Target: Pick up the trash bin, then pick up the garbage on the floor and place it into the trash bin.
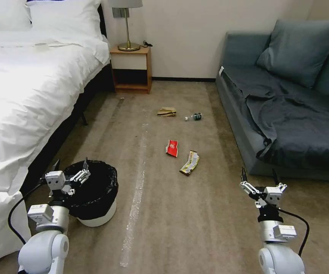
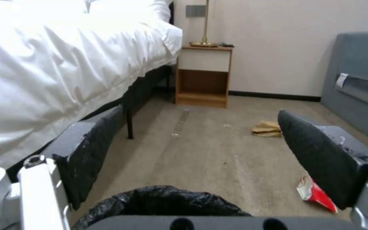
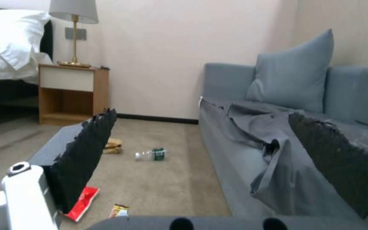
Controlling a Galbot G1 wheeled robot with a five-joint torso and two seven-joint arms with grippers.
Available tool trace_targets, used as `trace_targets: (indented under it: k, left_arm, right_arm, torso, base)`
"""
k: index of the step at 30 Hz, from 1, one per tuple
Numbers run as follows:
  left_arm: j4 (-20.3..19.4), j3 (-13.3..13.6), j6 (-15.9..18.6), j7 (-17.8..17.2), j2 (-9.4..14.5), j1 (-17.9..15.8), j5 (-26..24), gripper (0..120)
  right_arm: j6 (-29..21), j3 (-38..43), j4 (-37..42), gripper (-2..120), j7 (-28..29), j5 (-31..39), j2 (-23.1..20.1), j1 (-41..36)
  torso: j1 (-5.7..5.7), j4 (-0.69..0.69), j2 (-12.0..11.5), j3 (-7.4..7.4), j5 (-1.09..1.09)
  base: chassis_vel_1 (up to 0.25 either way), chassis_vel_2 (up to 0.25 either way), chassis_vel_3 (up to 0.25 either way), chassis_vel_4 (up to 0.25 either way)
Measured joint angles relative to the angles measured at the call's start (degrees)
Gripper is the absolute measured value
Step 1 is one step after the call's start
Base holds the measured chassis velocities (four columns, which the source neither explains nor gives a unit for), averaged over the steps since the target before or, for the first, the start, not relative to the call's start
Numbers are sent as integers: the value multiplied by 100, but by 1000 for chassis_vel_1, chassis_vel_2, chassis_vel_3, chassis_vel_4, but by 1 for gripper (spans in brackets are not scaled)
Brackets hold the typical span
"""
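While the open right gripper [image 1: 258, 176] waited near the sofa [image 1: 286, 125], the left gripper [image 1: 70, 164], open over the bin [image 1: 96, 198], needed to straddle its rim squarely.

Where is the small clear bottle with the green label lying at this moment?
In the head view the bottle lies on the carpet mid-room, just right of the crumpled tan paper bag and left of the grey sofa, beyond the red snack packet.

A white bed [image 1: 23, 87] stands left, a grey sofa [image 1: 286, 114] with cushions right. Between them, against the wall, a wooden nightstand [image 1: 131, 68] carries a brass lamp [image 1: 127, 26].
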Motion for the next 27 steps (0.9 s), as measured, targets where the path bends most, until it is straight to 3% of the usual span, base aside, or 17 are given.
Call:
trace_targets:
  k: [27]
  left_arm:
    - [8,-70,-5,1,37,27,-60,97]
  right_arm:
    - [12,17,-22,100,-44,44,68,-9]
  torso:
    - [0,0,0,0,0]
  base:
    - [0,0,0,0]
